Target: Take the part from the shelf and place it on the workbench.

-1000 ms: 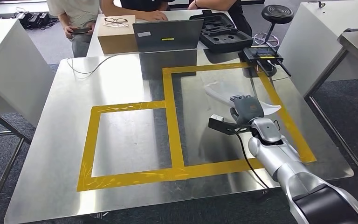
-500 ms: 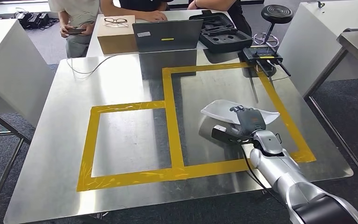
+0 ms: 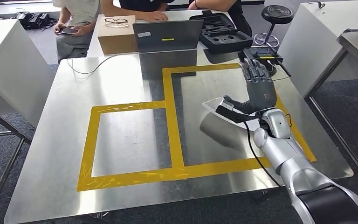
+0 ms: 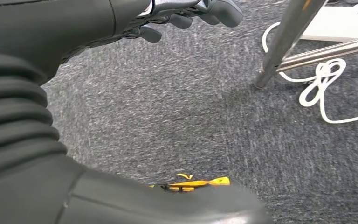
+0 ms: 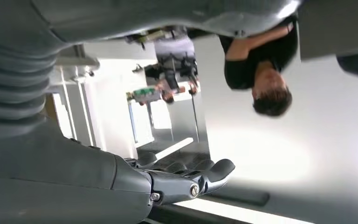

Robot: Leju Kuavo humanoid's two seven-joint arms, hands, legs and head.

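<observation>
- The part (image 3: 214,106), a white curved shell-like piece, lies on the workbench (image 3: 121,84) inside the larger yellow tape rectangle (image 3: 168,88), toward the bench's right edge.
- Its long axis runs roughly from the middle of the bench toward the right edge, slanting a little toward the near edge; one narrow end points toward the centre, and my wrist hides the other end.
- My right hand (image 3: 259,86) is raised above the part with the fingers (image 3: 254,70) spread and stretched toward the far edge, holding nothing. In the right wrist view the same hand (image 5: 186,179) shows its fingers extended and nothing between them.
- I cannot tell whether my thumb touches the part; the wrist camera bracket (image 3: 230,114) covers that spot.
- My left hand (image 4: 186,14) hangs low over grey carpet (image 4: 191,126), fingers loosely bent, with nothing in them; how far they are curled I cannot tell.
- At the far right corner of the bench sits a black device with antennas (image 3: 263,55).
- Beyond the far edge, on another table: an open black case (image 3: 226,33) with moulded recesses, whose contents I cannot make out, a laptop (image 3: 168,33), and a cardboard box (image 3: 116,37) with glasses (image 3: 116,20) lying on top.
- People (image 3: 140,7) sit behind that table; one holds a phone (image 3: 68,31).
</observation>
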